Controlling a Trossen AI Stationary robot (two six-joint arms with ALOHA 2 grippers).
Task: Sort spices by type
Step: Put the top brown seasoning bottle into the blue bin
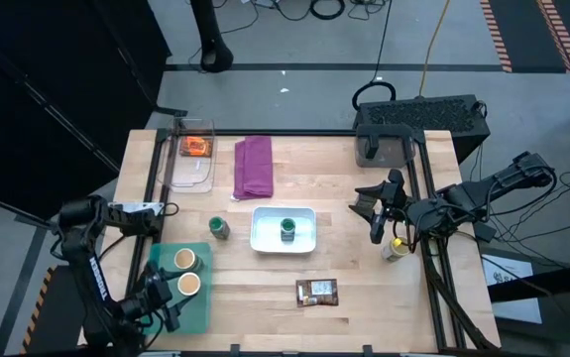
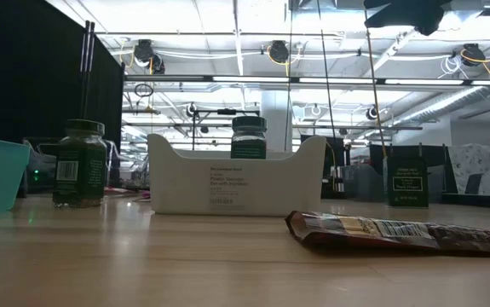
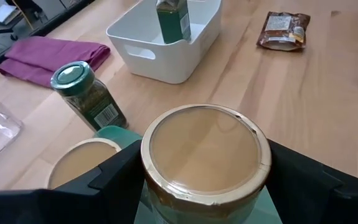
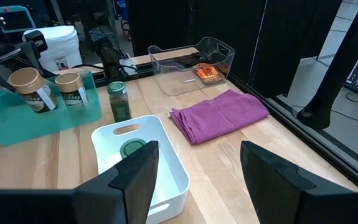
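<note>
Left end effector point(image 1: 182, 291): found pinching a tan-lidded jar point(image 3: 206, 157), fingers point(image 3: 113, 179) pressed against both sides of it. Located over the teal bin point(image 1: 205, 302) at the worktop's point(image 1: 384, 307) near left corner. Seen from the right wrist view to hold the jar slightly tilted above the bin's rim.

Beside the held jar, inside the same teal bin: noted a second tan-lidded jar point(image 1: 184, 260), upright.

Just beyond the teal bin, on bare worktop: noted a green-lidded jar point(image 1: 219, 228), upright, between that bin and the white bin point(image 1: 304, 241).

In the white bin, mid-worktop: noted another green-lidded jar point(image 1: 287, 229), upright.

Toward the near edge, past the white bin: noted a dark brown packet point(image 1: 317, 292), lying flat.

Toward the far edge: noted a folded purple cloth point(image 1: 254, 166), with a clear container point(image 1: 191, 177) to its left, near the far left corner. Noted an orange packet point(image 1: 196, 147) inside that container.

Right end effector point(image 4: 197, 169): found spread and gripping nothing, hanging above the worktop between the white bin and the right edge.

Near the right edge, partly under the right arm: noted a yellow-lidded jar point(image 1: 396, 249), standing on the worktop.
</note>
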